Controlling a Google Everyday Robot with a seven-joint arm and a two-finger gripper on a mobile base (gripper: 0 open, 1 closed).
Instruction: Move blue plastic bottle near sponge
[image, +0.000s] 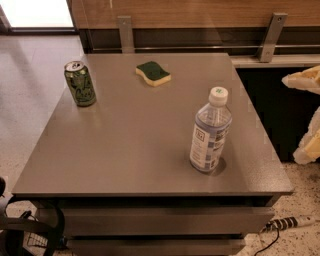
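Blue plastic bottle, left of end effector

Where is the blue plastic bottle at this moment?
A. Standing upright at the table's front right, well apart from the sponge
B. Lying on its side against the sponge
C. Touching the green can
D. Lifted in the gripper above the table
A: the blue plastic bottle stands upright at the front right of the table. The sponge lies far back, the green can stands back left, and the gripper hangs beyond the table's right edge, holding nothing.
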